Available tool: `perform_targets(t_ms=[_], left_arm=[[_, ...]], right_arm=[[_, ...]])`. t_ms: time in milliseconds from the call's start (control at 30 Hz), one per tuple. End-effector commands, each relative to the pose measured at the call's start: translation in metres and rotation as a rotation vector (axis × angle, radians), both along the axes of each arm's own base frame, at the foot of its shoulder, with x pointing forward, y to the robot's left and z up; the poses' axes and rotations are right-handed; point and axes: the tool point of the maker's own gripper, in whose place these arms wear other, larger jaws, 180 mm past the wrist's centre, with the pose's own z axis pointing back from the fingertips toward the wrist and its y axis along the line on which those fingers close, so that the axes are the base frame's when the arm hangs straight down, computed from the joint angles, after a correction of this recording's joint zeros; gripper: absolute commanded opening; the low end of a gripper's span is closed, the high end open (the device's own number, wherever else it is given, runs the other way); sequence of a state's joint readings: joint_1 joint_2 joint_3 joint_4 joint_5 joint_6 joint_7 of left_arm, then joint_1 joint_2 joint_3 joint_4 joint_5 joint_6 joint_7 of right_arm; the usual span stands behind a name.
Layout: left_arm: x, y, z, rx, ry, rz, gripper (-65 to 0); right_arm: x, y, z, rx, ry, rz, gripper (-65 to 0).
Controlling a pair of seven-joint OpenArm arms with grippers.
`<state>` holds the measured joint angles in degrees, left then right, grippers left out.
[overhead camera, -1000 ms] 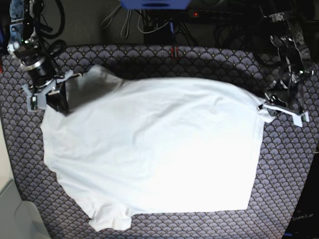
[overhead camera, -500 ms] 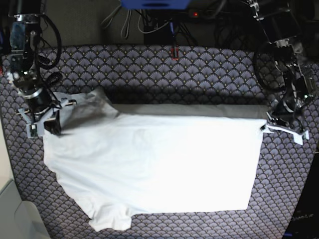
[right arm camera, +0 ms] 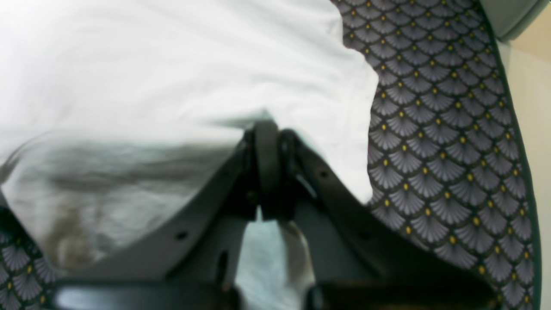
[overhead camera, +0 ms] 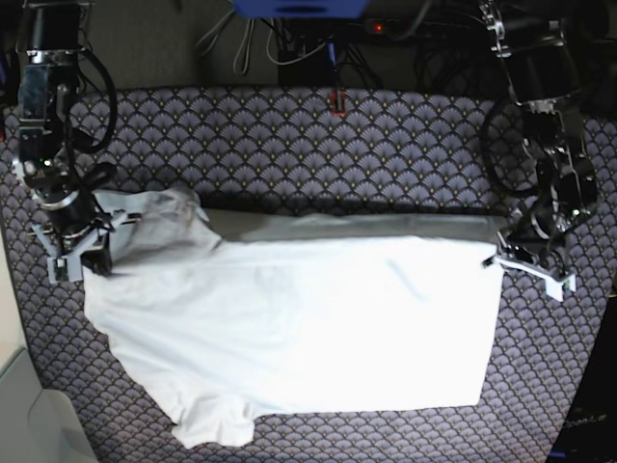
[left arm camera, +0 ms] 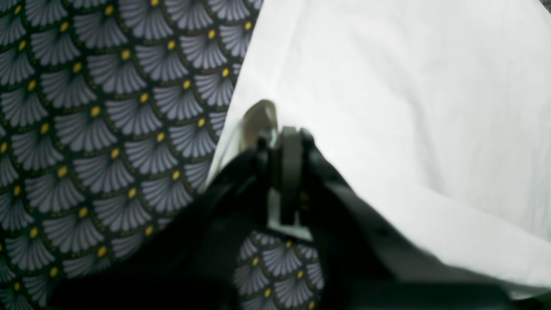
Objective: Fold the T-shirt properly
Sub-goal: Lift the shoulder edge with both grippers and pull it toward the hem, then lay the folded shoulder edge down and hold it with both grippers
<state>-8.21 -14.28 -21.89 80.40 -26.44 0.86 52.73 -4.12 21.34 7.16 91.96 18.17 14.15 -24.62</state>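
1. Since the earlier frame, both grippers have carried the folded top edge lower in the base view.
2. The left gripper [overhead camera: 525, 262], at the right, is clenched on the T-shirt [overhead camera: 289, 318] corner.
3. The right gripper [overhead camera: 75, 253], at the left, pinches the sleeve side.
4. The T-shirt lies mid-frame on the patterned cloth [overhead camera: 318, 145].

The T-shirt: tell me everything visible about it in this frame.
The T-shirt is plain white, soft and lightly wrinkled, with no print showing. It lies spread on the scallop-patterned cloth. Its far edge is lifted and folding toward the near side, with shadowed fabric beneath. The left end effector and right end effector are each shut on a far corner. A sleeve bunches at the near edge.
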Motion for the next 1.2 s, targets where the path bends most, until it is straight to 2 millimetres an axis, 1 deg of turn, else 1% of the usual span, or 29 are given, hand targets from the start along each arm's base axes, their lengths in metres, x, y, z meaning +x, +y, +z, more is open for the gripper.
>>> perform_targets(t_ms=[0,100,233,400,433,500,567,667,700,767,867,933,1000,1067,1167], left_arm=[[0.014,0.007,0.019,0.015,-0.058,0.007,-64.4],[0.015,0.009,0.016,0.01,-0.049,0.013,-64.4],[0.019,0.009,0.02,0.014,-0.066,0.015,-64.1],[0.02,0.01,0.022,0.015,-0.075,0.016,-63.3],[0.02,0.011,0.022,0.016,-0.074,0.018,-61.7],[0.019,0.016,0.025,0.031,-0.075,0.019,-55.2],[0.019,0.018,0.026,0.036,-0.077,0.02,-45.5],[0.018,0.02,0.026,0.042,-0.078,0.019,-33.1],[0.018,0.021,0.027,0.044,-0.08,0.021,-30.0],[0.017,0.025,0.028,0.052,-0.076,0.021,-26.7],[0.006,0.032,0.02,0.05,-0.058,0.043,-26.5],[-0.004,0.043,0.015,0.036,-0.052,0.082,-26.5],[-0.013,0.051,0.008,0.031,-0.036,0.108,-26.4],[-0.017,0.05,0.003,0.031,-0.021,0.106,-26.4],[-0.025,0.047,-0.005,0.025,-0.006,0.108,-26.3]], right_arm=[[0.009,-0.001,0.017,-0.013,-0.059,0.012,-65.0],[0.009,0.007,0.015,-0.011,-0.053,0.03,-65.0],[0.008,0.019,0.009,-0.008,-0.039,0.061,-65.0],[0.007,0.017,0.003,-0.004,-0.021,0.055,-64.7],[0.007,0.016,0.002,-0.004,-0.018,0.054,-63.5],[0.006,0.011,-0.002,-0.003,-0.009,0.04,-59.6],[0.005,0.009,-0.007,-0.002,0.005,0.034,-53.7],[0.005,0.009,-0.007,-0.003,0.005,0.034,-45.8],[0.005,0.008,-0.007,-0.003,0.006,0.033,-44.0],[0.004,0.009,-0.006,-0.004,0.003,0.034,-41.9],[0.003,0.003,0.0,-0.009,-0.013,0.02,-41.5],[-0.004,-0.013,0.007,-0.011,-0.03,-0.025,-41.5],[-0.009,-0.02,0.013,-0.001,-0.05,-0.059,-41.5],[-0.016,-0.029,0.016,0.001,-0.058,-0.094,-41.4],[-0.027,-0.037,0.008,0.0,-0.036,-0.12,-41.4]])
